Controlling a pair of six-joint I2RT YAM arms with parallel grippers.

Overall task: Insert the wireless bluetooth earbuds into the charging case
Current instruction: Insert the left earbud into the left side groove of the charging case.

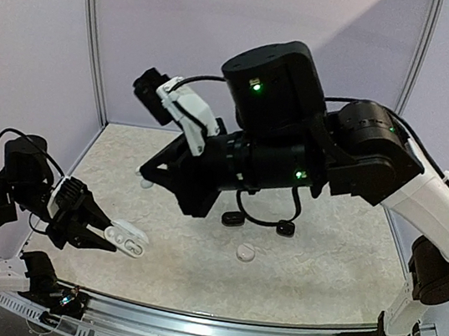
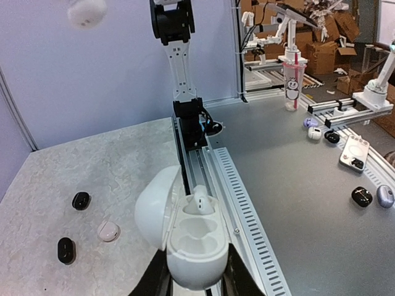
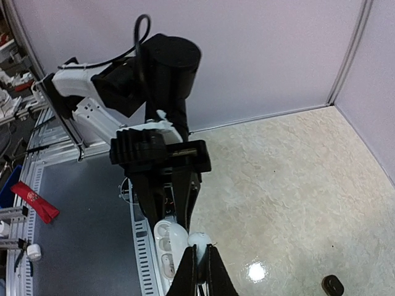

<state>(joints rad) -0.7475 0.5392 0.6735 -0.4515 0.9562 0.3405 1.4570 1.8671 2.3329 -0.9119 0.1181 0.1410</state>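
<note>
- The left gripper (image 2: 195,279) is closed tight on the charging case (image 2: 185,246). It shows low in the middle of the left wrist view.
- The case is white and its lid is open, tipped over to the left.
- A seated earbud (image 2: 200,201), white, sits in the upper pocket of the case.
- The right gripper (image 3: 199,250) is pinched shut on a held earbud (image 3: 199,238), also white. It shows at the bottom of the right wrist view.
- In that view the held earbud is just beside the open case. It is hard to tell if the two touch.
- In the top view the case is at the lower left, sticking out past the left gripper's tips.
- The right arm (image 1: 295,145) fills the middle of the top view, high over the counter (image 1: 336,269).
- A black earbud (image 1: 232,217) and a second black earbud (image 1: 286,227) lie on the counter near the middle of the top view.
- A loose white earbud (image 1: 245,253) lies on the counter a little below and between them.
- The counter is pale and speckled.
</note>
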